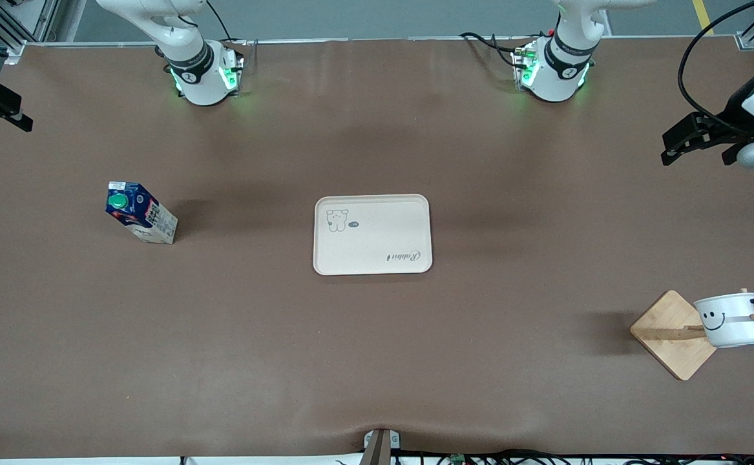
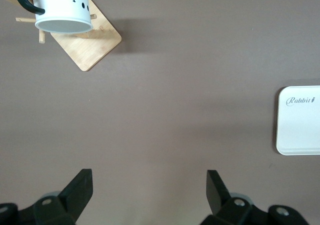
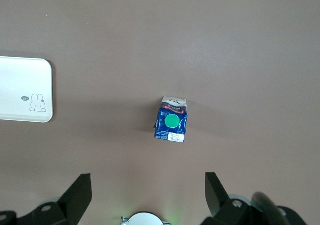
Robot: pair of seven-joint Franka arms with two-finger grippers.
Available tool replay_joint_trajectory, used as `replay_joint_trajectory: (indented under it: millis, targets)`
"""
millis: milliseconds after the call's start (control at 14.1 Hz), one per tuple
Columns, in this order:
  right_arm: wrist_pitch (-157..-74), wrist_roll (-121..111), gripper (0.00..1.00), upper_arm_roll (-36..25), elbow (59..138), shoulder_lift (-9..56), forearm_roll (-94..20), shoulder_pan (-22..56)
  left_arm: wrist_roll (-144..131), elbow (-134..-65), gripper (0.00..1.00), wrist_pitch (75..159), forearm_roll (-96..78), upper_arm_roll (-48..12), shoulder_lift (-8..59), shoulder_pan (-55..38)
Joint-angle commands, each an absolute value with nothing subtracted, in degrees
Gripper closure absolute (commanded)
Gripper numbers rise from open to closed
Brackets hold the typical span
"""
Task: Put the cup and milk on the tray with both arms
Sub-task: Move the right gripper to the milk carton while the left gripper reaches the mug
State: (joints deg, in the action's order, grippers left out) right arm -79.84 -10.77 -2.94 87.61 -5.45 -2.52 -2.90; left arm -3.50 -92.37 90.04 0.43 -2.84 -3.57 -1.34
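Note:
The cream tray (image 1: pixel 371 234) lies flat at the table's middle, bare. The dark-blue milk (image 1: pixel 141 212) with a green cap stands upright toward the right arm's end, apart from the tray. The white smiley cup (image 1: pixel 732 320) hangs on a peg of a wooden stand toward the left arm's end. My left gripper (image 1: pixel 696 145) is open and empty, high over the table; its wrist view shows its open fingers (image 2: pixel 80 190), the cup (image 2: pixel 62 10) and a tray corner (image 2: pixel 300 120). My right gripper (image 1: pixel 2 106) is open and empty, high over the milk (image 3: pixel 171 122), with the tray (image 3: pixel 22 90) to one side.
The wooden stand's square base (image 1: pixel 674 334) sits under the cup, near the table's end; it also shows in the left wrist view (image 2: pixel 92 47). Both arm bases glow green along the table's edge farthest from the front camera. A brown cloth covers the table.

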Motion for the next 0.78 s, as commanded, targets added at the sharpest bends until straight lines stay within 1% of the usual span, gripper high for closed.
replay_joint_trajectory:
  millis: [0, 142, 356, 569, 711]
  targets:
    - [-79.5, -10.5, 0.0, -2.8, 86.4, -5.3, -2.5, -2.9, -2.6, -91.6, 0.0, 89.7, 0.3, -3.0, -3.3, -1.1]
    - [-79.5, -10.5, 0.0, -2.8, 86.4, -5.2, -2.5, -2.9, -2.6, -91.3, 0.0, 90.3, 0.4, -2.9, -2.9, -1.1]
    - [-79.5, -10.5, 0.0, -2.9, 86.4, -5.2, -2.5, -2.9, -2.8, -89.7, 0.0, 91.8, 0.5, -2.8, -0.6, -0.9]
    - [-79.6, -10.5, 0.0, -2.9, 86.4, -5.1, -2.6, -3.3, -2.9, -91.0, 0.0, 97.4, 1.0, -2.6, 1.9, -0.5]
    - [-79.5, -10.4, 0.0, -3.0, 86.5, -4.9, -2.6, -3.4, -3.6, -95.2, 0.0, 103.9, 2.1, -2.7, 2.0, 1.0]
